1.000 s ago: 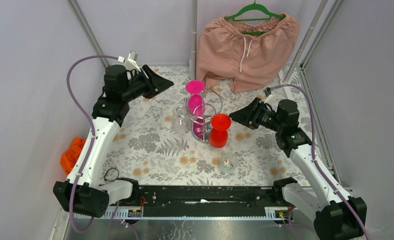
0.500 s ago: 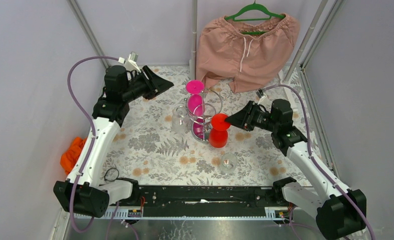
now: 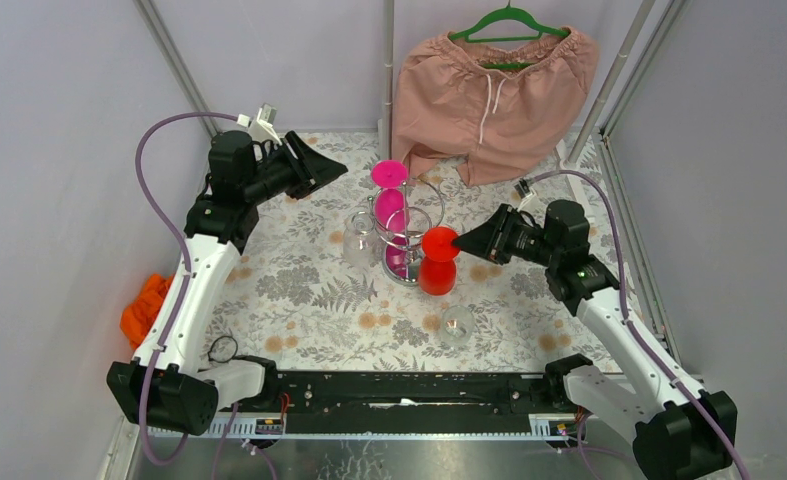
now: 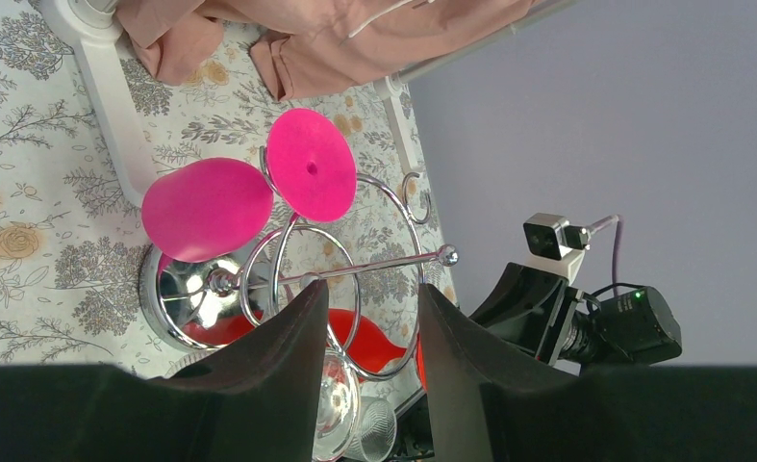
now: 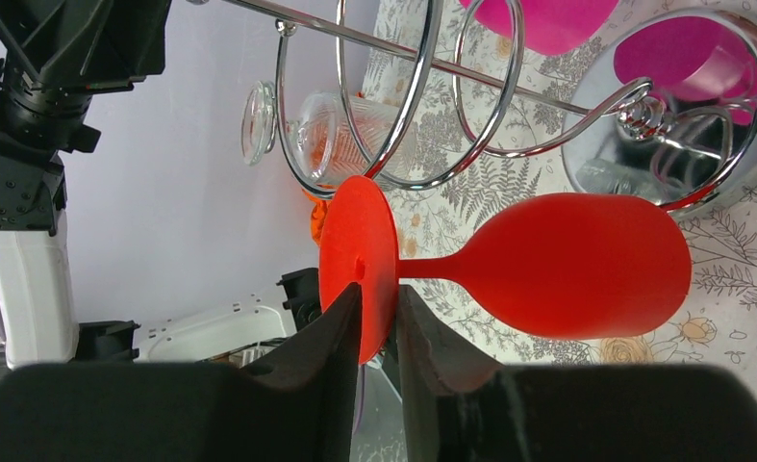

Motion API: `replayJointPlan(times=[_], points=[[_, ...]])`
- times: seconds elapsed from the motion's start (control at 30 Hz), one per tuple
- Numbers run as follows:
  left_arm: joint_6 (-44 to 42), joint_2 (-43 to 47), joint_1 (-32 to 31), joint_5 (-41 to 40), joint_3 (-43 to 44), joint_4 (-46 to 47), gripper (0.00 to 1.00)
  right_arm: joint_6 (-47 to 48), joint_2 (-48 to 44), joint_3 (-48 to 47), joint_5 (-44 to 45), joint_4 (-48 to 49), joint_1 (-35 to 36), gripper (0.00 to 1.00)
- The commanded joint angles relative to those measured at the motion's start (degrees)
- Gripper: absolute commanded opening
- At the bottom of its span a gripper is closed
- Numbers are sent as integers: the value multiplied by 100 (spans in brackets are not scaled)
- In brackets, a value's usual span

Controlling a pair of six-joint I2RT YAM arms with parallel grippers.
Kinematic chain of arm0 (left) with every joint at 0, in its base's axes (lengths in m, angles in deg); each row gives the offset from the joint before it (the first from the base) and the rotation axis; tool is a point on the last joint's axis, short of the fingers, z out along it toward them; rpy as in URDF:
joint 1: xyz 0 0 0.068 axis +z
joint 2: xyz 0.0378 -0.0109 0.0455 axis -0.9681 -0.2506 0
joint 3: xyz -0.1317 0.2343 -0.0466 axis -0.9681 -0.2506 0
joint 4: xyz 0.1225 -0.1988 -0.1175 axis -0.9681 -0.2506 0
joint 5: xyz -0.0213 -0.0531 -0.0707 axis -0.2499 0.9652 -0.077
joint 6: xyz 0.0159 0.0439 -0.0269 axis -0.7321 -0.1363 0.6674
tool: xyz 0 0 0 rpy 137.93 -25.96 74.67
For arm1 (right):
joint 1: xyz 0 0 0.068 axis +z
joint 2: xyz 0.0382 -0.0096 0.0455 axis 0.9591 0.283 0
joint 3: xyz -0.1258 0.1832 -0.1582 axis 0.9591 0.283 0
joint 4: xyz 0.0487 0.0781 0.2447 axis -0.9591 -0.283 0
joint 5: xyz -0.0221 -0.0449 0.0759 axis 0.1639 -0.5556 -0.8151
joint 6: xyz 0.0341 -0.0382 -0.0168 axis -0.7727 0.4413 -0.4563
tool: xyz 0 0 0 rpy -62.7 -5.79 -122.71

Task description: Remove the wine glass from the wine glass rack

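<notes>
Your floral-covered table carries the chrome wine glass rack at its middle, a clear glass toward the near edge, and pink shorts whose hem touches the far edge.

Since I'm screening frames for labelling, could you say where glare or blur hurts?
Top view: even light, sharp. Left wrist view: the left hand is dark and blurred, the wine glass rack glares at its base. Right wrist view: the right hand is soft, the red glass crisp.
</notes>
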Motion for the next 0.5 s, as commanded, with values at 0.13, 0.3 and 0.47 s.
replayJointPlan(times=[0.13,0.3,0.47], points=[[-71,7,54,119,-56,336,47,100,-181,-313,104,-105,42,23],[-71,-5,54,121,-58,342,47,91,-194,-345,129,-121,42,19],[-71,-38,54,140,-69,348,47,66,-263,-367,160,-122,43,11]])
